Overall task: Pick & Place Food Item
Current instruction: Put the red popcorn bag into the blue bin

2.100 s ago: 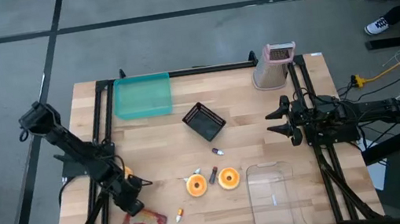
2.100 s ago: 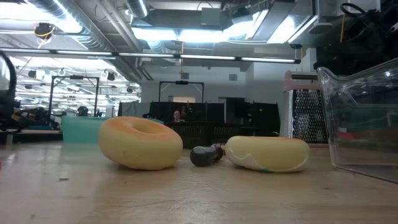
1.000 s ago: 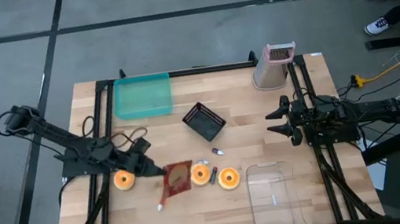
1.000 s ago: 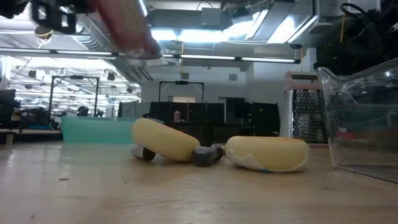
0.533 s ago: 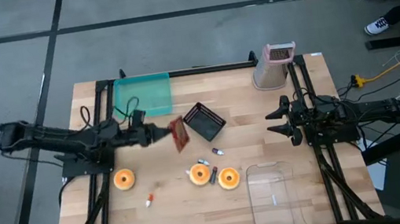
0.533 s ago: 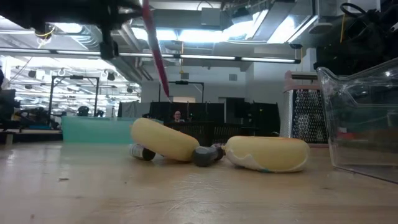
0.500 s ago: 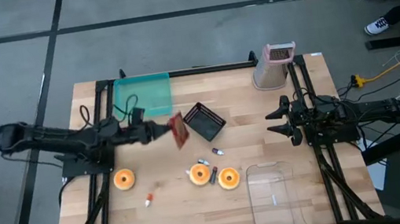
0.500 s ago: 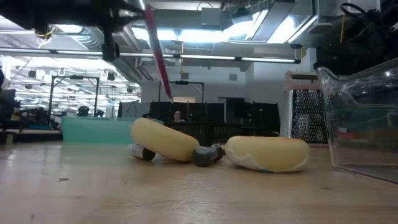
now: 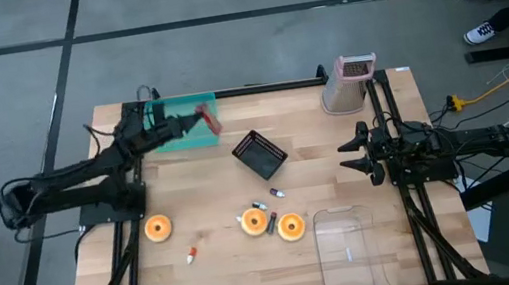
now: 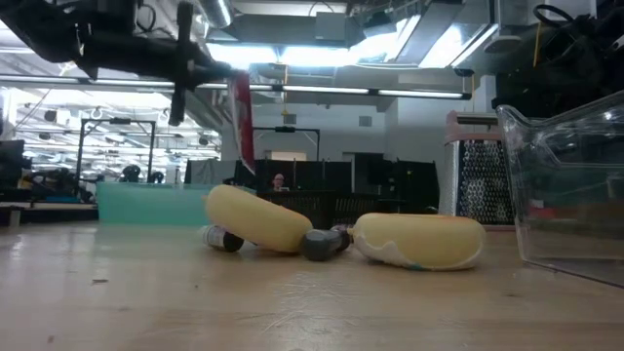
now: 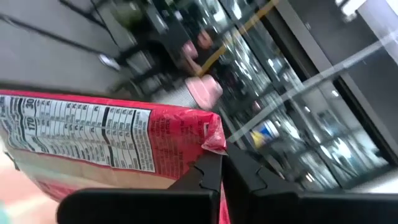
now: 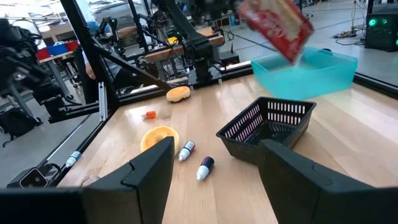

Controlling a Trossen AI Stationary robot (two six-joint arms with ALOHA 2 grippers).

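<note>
Two arms, one red snack bag in the air

One end effector, the left end effector (image 9: 193,121), is pinching the red snack bag (image 9: 208,120) by its edge and holds it up above the teal bin (image 9: 183,135) at the back of the wooden surface (image 9: 317,153). From the low view the bag (image 10: 240,119) hangs down thin and flat, well above the surface. The right end effector (image 9: 350,157) waits at the right side with its fingers partly open and nothing between them. A black basket (image 9: 259,154) sits near the middle, just beside the bin. Three orange donuts (image 9: 290,226) lie nearer the front, one off to the left. A clear box (image 9: 351,249) sits at the front right, and a grater (image 9: 348,83) stands at the back right.
</note>
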